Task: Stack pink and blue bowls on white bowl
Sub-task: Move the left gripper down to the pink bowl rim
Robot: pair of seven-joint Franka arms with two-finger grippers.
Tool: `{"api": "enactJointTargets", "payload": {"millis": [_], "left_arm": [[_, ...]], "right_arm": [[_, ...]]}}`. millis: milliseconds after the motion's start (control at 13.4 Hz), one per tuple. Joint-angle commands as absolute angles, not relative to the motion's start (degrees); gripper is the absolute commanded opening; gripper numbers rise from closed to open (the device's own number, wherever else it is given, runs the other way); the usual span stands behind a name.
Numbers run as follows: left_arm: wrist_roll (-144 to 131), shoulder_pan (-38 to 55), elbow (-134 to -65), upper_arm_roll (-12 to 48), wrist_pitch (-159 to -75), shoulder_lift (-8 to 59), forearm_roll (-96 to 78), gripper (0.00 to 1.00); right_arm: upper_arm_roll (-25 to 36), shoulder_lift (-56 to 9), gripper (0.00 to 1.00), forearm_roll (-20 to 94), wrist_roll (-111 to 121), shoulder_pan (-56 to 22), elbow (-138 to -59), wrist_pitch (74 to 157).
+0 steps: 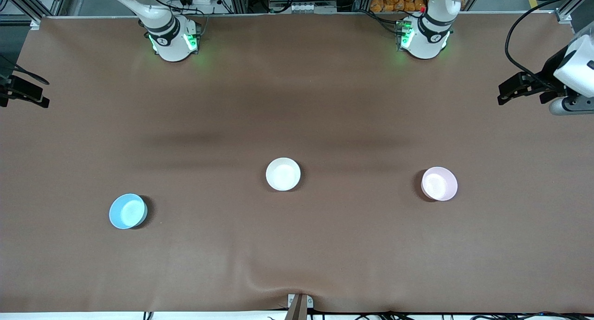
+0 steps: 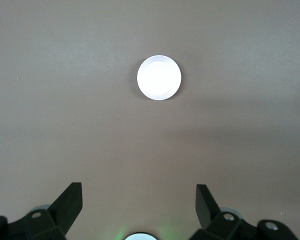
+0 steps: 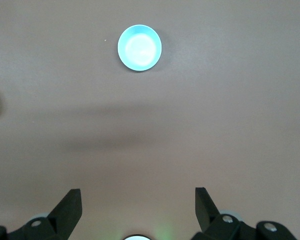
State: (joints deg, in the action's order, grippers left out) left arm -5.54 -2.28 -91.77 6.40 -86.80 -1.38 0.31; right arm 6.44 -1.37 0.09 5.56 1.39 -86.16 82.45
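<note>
I see both grippers spread wide, high over bare table. The pink bowl (image 1: 439,183) sits toward my left gripper's (image 2: 139,200) end, the blue bowl (image 1: 127,211) toward my right gripper's (image 3: 138,200), the white bowl (image 1: 283,174) between.

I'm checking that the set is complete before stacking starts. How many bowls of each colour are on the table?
White bowl: 1
Pink bowl: 1
Blue bowl: 1
Total: 3 bowls, each standing apart on the brown table, none stacked.
</note>
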Motion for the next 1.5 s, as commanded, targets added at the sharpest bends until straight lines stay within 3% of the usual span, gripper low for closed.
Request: {"api": "enactJointTargets", "payload": {"millis": [0, 449, 974, 1423], "left_arm": [[-4.83, -2.55, -93.25, 6.5, -90.51, -0.09, -0.53, 1.0], [-4.92, -2.9, -94.12, 6.5, -98.08, 6.58, -0.53, 1.0], [-4.92, -3.34, -108.79, 6.42, -115.47, 7.73, -0.62, 1.0], [-4.83, -5.71, -109.25, 6.42, -123.22, 16.42, -0.53, 1.0]], "right_arm": [[6.24, -1.67, 1.0, 0.53, 5.63, 1.76, -85.43, 82.35], [6.24, -2.98, 1.0, 0.61, 5.62, 1.93, -85.08, 82.44], [6.24, -3.96, 1.0, 0.7, 5.62, 1.93, -84.99, 82.44], [6.15, -8.52, 1.0, 0.88, 5.45, 1.84, -84.29, 81.92]]}}
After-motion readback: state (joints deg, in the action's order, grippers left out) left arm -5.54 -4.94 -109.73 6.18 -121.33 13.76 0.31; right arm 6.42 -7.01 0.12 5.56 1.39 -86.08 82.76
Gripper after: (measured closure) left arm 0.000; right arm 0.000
